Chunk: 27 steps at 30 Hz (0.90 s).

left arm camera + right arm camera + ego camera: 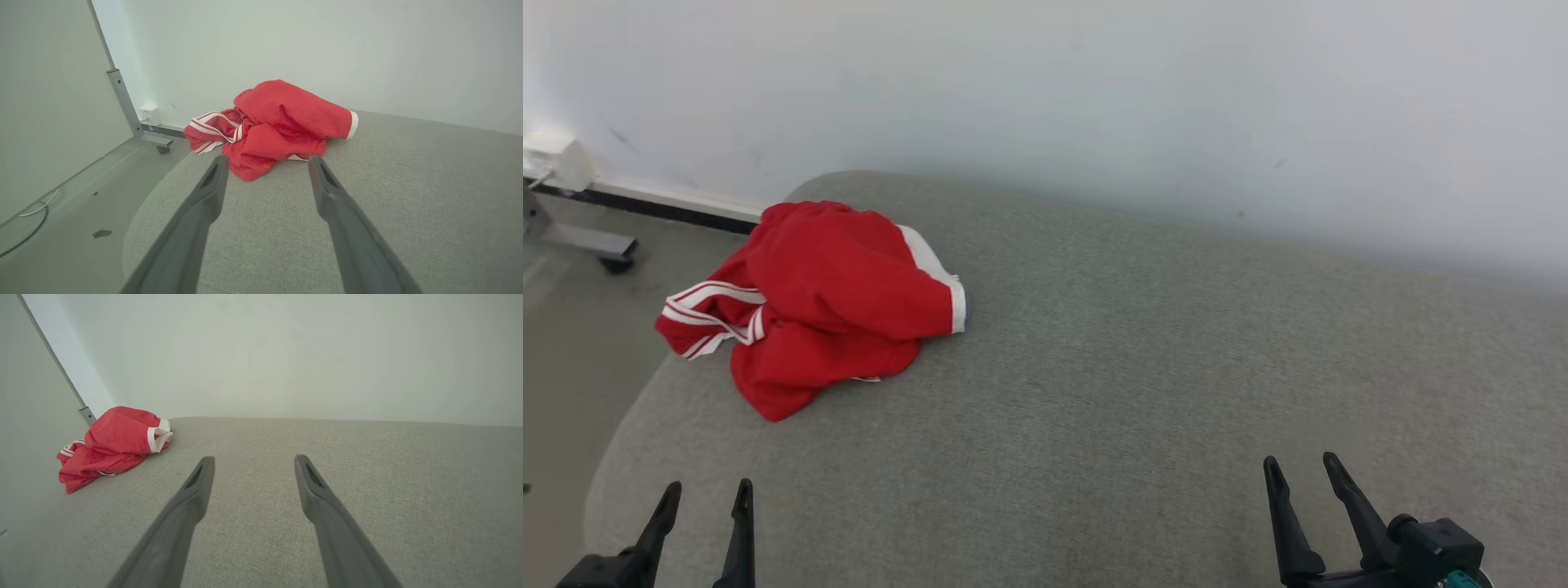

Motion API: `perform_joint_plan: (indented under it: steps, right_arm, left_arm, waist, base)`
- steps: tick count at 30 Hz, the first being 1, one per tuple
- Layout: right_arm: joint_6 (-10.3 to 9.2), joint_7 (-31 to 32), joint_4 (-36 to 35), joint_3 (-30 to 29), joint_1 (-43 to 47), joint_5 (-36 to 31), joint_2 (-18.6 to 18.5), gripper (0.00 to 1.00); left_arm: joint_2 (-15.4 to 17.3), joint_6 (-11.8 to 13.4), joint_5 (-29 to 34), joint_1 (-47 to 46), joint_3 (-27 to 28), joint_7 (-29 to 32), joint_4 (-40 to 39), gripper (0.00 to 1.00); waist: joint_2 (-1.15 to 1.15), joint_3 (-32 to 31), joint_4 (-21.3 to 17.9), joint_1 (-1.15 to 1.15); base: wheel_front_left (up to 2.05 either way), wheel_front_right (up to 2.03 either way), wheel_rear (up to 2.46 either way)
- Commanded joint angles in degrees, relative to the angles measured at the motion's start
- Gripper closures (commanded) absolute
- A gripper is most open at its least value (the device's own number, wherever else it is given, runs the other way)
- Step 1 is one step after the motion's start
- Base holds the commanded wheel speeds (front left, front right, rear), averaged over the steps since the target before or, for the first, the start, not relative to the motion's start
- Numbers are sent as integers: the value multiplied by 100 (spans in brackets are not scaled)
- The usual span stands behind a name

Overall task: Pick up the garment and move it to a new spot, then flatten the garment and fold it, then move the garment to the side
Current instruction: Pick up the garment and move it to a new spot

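Garment: red garment (825, 302) with white trim, lying in a crumpled heap at the far left corner of the grey worktop (1135, 367). Its striped part reaches the left edge, and I cannot tell whether it hangs over.
Garment shape: bunched and layered, with no flat panel or neat crease showing.
Left claw: left claw (709, 486) at the near left corner, jaws spread wide with nothing between them. It is well short of the cloth but aimed toward it, as the left wrist view shows.
Right claw: right claw (1298, 459) near the near edge toward the right, jaws also wide apart and empty, well apart from the garment and over bare worktop.
Done so far: judging from how things lie, nothing. The heap looks untouched, and neither claw has contact with it.
Step in hand: the first one, reaching for and picking up the garment. The left claw is the nearer one.
Left to do: lift and carry the garment to a new spot, most likely the open middle of the worktop, then spread it flat, fold it, and move the folded piece to the side.
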Motion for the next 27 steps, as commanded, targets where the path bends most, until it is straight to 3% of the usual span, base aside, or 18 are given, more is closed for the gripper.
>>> perform_joint_plan:
  steps: [1,9,17,27]
  right_arm:
    - [-12,-29,15,7,-32,25,-9,0]
    - [-12,-50,102,102,-78,85,-9,0]
    - [-12,26,280,390,-479,1,-11,0]
    - [-12,-17,446,387,-610,-62,-12,0]
  left_arm:
    - [35,33,-4,48,25,3,-18,0]
    - [78,106,-64,81,80,-3,-95,0]
    - [42,311,-191,308,333,-197,-176,0]
    - [20,395,-268,228,351,-247,-187,0]
  waist:
    - [0,-17,499,0]
    - [0,56,1108,0]
    - [0,269,1221,0]
    - [0,331,1205,0]
  base:
    - [0,0,0]
    - [0,0,0]
    - [0,0,0]
    - [0,0,0]
